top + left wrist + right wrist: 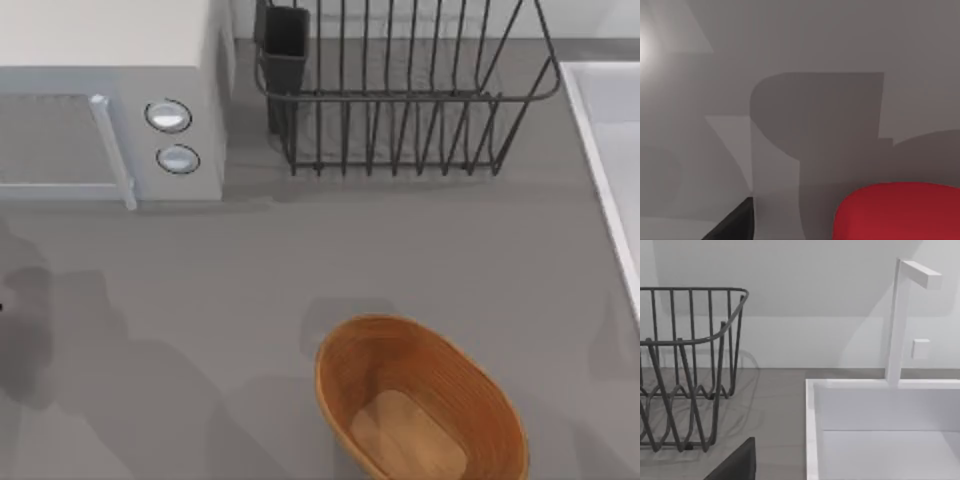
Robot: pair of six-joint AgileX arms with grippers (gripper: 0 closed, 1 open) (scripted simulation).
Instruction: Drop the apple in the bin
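Note:
The apple is bright red, close in the left wrist view, and rests on the grey table. A dark part of my left gripper shows beside it, with a gap of table between them. The bin, an oval basket of ribbed orange-brown wood with a lighter flat bottom, stands at the table's front, right of centre in the top view, with nothing inside it. A dark part of my right gripper shows in the right wrist view, facing the dish rack and the sink.
A black wire dish rack with a small dark cup stands at the back. A white microwave is at the back left. A white sink with a faucet lies along the right edge.

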